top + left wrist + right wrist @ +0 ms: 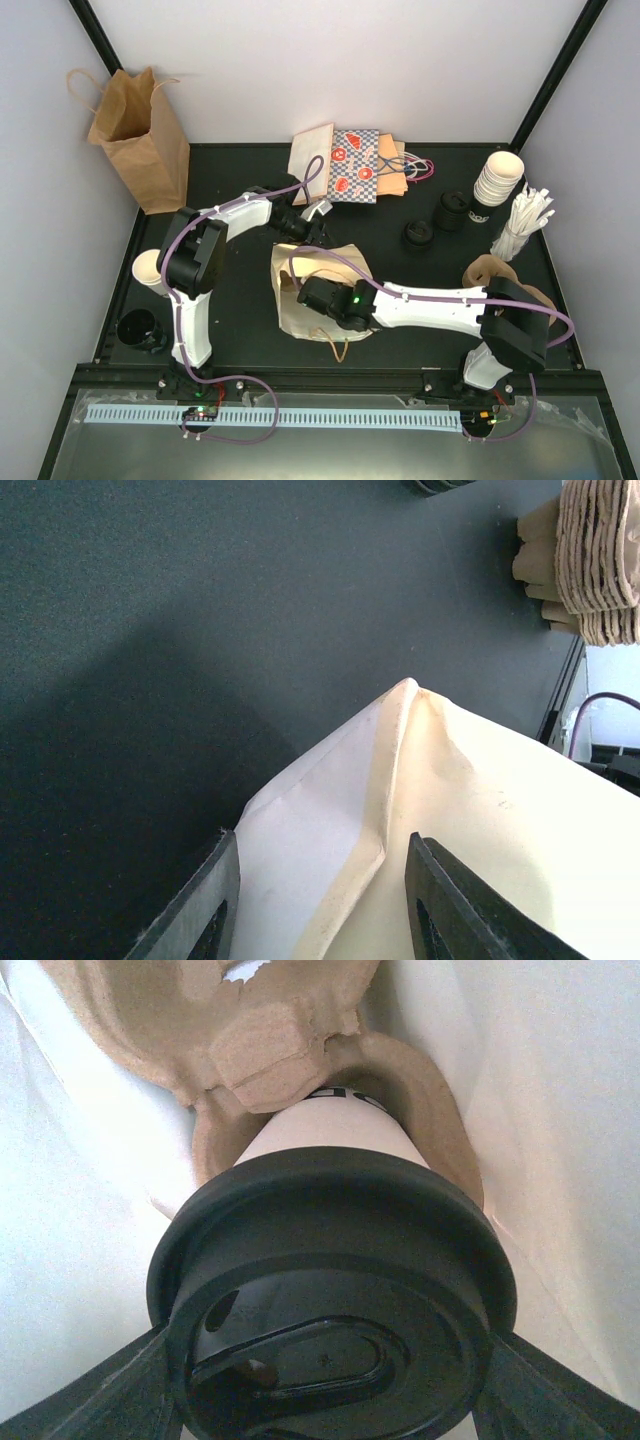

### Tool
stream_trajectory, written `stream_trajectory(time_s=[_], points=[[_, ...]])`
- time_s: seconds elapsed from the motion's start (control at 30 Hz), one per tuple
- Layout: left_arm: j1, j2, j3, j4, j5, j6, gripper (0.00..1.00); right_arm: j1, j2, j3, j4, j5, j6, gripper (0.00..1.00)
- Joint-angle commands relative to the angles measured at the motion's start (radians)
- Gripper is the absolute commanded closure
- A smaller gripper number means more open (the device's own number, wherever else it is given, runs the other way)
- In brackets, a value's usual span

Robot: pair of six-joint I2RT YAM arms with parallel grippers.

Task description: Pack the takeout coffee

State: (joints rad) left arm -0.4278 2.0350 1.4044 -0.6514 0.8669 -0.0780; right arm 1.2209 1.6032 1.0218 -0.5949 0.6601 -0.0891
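A cream handled paper bag point(300, 318) lies at the table's middle. My right gripper point(330, 1365) is inside it, shut on a white coffee cup point(335, 1130) with a black lid point(330, 1260). The cup sits in a brown pulp carrier point(260, 1045) within the bag. In the top view the right fingers are hidden in the bag. My left gripper point(320, 850) is part shut on a folded edge of the bag point(390, 780) at the bag's far side point(312, 225). A stack of white cups point(497, 180) stands at the back right.
Two black lids point(450, 212) and brown carriers point(490, 270) lie at the right beside a bundle of white sticks point(525, 222). A brown bag point(140, 140) stands back left. Patterned bags point(352, 165) lie at the back. A single cup point(148, 268) and a lid point(140, 330) sit left.
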Motion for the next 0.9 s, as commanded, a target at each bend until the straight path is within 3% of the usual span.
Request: stream_trajectory(time_s=[0.0,0.57,0.87], points=[[-0.057,0.007,0.0,-0.119,0.09,0.026,0.53,-0.069,0.11,-0.062,-0.061,-0.248,-0.011,0.39],[-0.054,0.0,-0.001,-0.124,0.081,0.027,0.52,-0.081,0.026,-0.049,-0.14,-0.182,0.006,0.39],[-0.053,-0.003,-0.01,-0.116,0.082,0.02,0.52,-0.077,0.09,-0.003,-0.178,-0.183,0.001,0.38]])
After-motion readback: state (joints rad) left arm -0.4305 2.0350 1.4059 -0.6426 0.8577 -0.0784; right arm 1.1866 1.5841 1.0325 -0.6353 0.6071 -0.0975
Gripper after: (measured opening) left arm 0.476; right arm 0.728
